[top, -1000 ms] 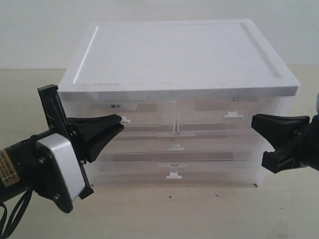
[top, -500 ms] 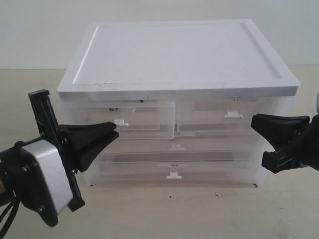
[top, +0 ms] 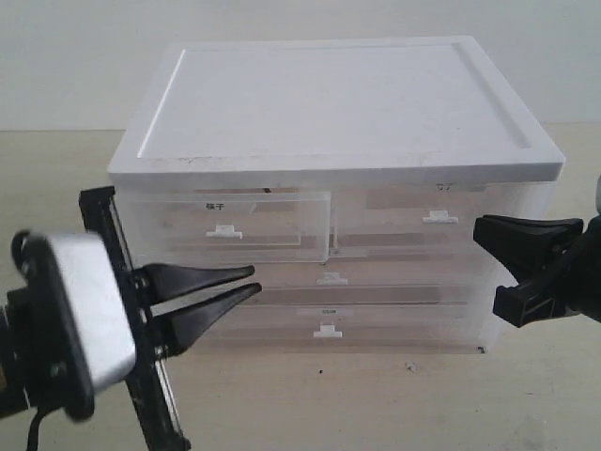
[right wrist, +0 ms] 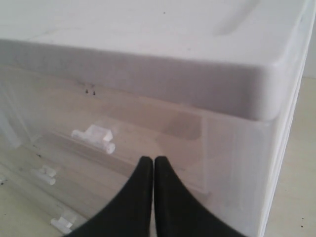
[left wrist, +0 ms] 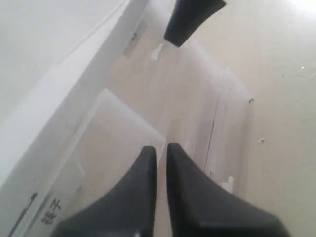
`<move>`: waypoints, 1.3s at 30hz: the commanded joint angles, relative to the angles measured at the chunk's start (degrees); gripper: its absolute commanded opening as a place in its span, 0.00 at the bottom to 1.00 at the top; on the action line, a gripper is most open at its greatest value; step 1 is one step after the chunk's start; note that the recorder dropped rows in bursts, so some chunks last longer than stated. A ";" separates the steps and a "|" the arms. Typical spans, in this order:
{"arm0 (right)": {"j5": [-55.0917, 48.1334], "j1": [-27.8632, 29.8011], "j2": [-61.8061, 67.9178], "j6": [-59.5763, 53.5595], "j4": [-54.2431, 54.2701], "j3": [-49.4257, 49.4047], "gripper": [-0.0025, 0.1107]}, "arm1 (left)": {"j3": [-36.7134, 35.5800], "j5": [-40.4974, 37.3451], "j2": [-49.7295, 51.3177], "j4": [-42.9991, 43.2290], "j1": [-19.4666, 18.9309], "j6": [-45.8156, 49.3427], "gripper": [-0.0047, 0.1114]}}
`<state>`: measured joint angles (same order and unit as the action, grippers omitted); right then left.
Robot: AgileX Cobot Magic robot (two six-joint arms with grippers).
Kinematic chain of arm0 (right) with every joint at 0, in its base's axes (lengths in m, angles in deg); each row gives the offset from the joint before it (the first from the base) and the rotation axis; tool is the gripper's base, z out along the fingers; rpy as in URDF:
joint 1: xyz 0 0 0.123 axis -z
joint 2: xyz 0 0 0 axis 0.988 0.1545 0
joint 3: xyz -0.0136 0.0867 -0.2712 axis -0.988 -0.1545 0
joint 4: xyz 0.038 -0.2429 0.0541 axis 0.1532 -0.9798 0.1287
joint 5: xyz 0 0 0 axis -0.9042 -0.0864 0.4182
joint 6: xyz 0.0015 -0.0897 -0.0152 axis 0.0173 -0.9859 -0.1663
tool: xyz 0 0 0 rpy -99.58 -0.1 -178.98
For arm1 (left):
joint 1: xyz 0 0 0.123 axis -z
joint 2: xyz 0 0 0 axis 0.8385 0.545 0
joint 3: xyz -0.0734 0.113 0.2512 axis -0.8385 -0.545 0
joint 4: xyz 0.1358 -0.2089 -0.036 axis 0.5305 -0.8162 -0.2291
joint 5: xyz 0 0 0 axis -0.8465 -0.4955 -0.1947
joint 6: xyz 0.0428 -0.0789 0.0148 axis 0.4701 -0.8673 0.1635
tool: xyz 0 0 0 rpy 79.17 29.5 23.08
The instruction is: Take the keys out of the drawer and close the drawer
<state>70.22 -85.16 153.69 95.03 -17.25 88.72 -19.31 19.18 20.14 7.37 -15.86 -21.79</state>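
Observation:
The drawer (top: 272, 221) is the upper-left translucent one, with a bold dark label (top: 216, 204) and a white tab handle (top: 223, 230). It stands pulled out a little from the white-topped cabinet (top: 329, 103). The keys do not show in any view. My left gripper (top: 254, 280) hangs just in front of the drawer, apart from the handle, its fingers a narrow gap apart with nothing between them. The left wrist view has that gripper (left wrist: 161, 148) over the drawer's front panel (left wrist: 108, 143). My right gripper (top: 479, 230) is shut and empty at the cabinet's right front corner, also seen as the right gripper (right wrist: 153, 160).
The upper-right half-width drawer (top: 423, 221) with a fainter label is closed, its handle (right wrist: 94, 138) near my right gripper. Two full-width drawers (top: 326, 330) sit closed below. The cabinet stands on a beige table (top: 376, 404).
The drawer slid out slightly. My left gripper let go of the tab handle, backed away and turned, and now points at the cabinet below the drawer. The right gripper barely moved.

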 commanded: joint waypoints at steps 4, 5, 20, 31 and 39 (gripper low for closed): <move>0.76 0.06 0.00 -0.16 -0.17 0.28 0.02 | 13.57 -33.31 -2.76 18.35 6.47 -17.79 0.08; 0.65 0.06 0.00 -0.16 -0.17 0.28 0.02 | 13.94 -33.55 -2.26 21.15 7.67 -16.92 0.10; -0.62 0.06 0.00 -0.16 -0.17 0.28 0.02 | 22.71 -52.25 -1.35 23.30 8.09 -12.31 0.27; -0.62 0.06 0.00 0.06 -0.17 0.28 0.02 | 23.13 -56.92 -1.35 28.47 8.21 -12.83 0.27; -0.79 0.06 0.00 0.07 -0.17 0.28 0.02 | 23.13 -56.72 0.26 34.09 8.21 -15.42 0.27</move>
<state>69.45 -85.16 153.69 95.24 -17.25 88.72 3.43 -37.60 19.29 39.58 -7.92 -35.32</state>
